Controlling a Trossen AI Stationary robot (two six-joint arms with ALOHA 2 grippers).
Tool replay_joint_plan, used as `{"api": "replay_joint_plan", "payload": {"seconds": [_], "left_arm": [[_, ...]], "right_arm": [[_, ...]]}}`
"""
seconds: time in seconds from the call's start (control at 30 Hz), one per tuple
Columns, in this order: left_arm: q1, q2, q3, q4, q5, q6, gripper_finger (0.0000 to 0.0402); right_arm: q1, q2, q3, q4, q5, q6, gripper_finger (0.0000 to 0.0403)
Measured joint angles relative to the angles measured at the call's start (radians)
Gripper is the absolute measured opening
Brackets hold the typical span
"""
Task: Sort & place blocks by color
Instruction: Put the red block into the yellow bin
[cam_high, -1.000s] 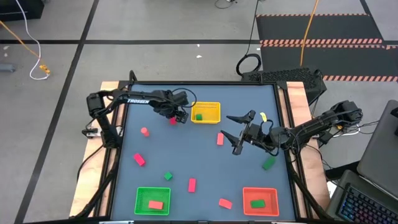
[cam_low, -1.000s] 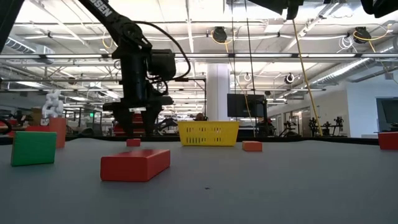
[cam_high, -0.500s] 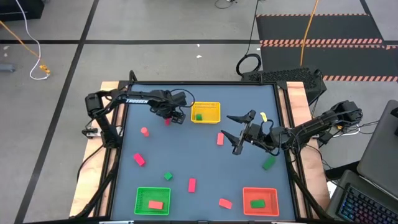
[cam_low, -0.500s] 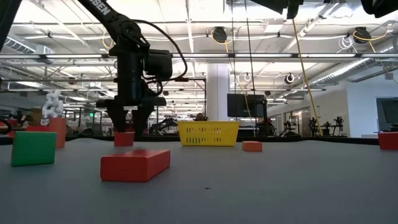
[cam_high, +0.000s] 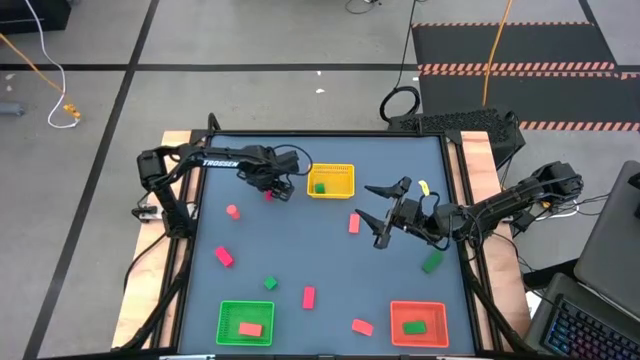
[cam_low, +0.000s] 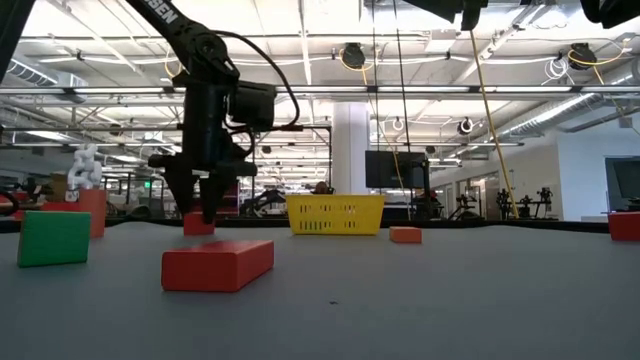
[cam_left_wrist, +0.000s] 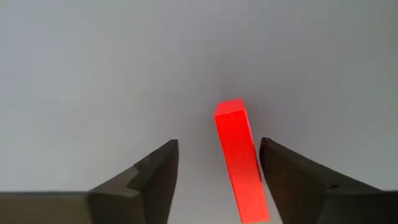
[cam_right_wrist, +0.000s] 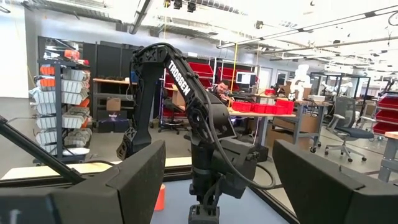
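We've binned maybe three blocks, eight loose on the bench (cam_high: 330, 255). Left pincer (cam_left_wrist: 217, 163) open around a red block (cam_left_wrist: 239, 158); right pincer (cam_high: 378, 214) open, empty.

Three baskets and loose blocks across the tabletop (cam_high: 300, 240)

The far basket (cam_high: 350, 180) sits mid-way along the far edge with one block (cam_high: 319, 187) in it; just left of it the left gripper (cam_high: 270, 190) straddles a bar (cam_left_wrist: 239, 158) lying on the tabletop. The left basket (cam_high: 222, 322) fills the near left corner and the right basket (cam_high: 393, 322) the near right corner, each holding a block. Between them lies a near-edge block (cam_high: 362, 326). A centre block (cam_high: 354, 224) lies beside the right gripper (cam_high: 378, 215); a right-edge block (cam_high: 432, 263) lies nearer.
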Motion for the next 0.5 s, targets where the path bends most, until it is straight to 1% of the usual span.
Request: {"api": "replay_joint_plan", "payload": {"seconds": [0.13,0.3,0.33,0.5], "left_arm": [[-0.002,0.009,0.000,0.006,-0.001,0.023,0.0160],[-0.002,0.007,0.001,0.035,0.015,0.059,0.0064],[-0.002,0.007,0.002,0.036,0.024,0.070,0.0051],[-0.002,0.006,0.002,0.037,0.075,0.109,0.0051]], "right_arm": [[0.000,0.000,0.000,0.000,0.000,0.000,0.0288],[0.000,0.000,0.000,0.000,0.000,-0.013,0.0288],[0.000,0.000,0.000,0.000,0.000,-0.016,0.0288],[0.000,0.000,0.000,0.000,0.000,-0.023,0.0288]]}}
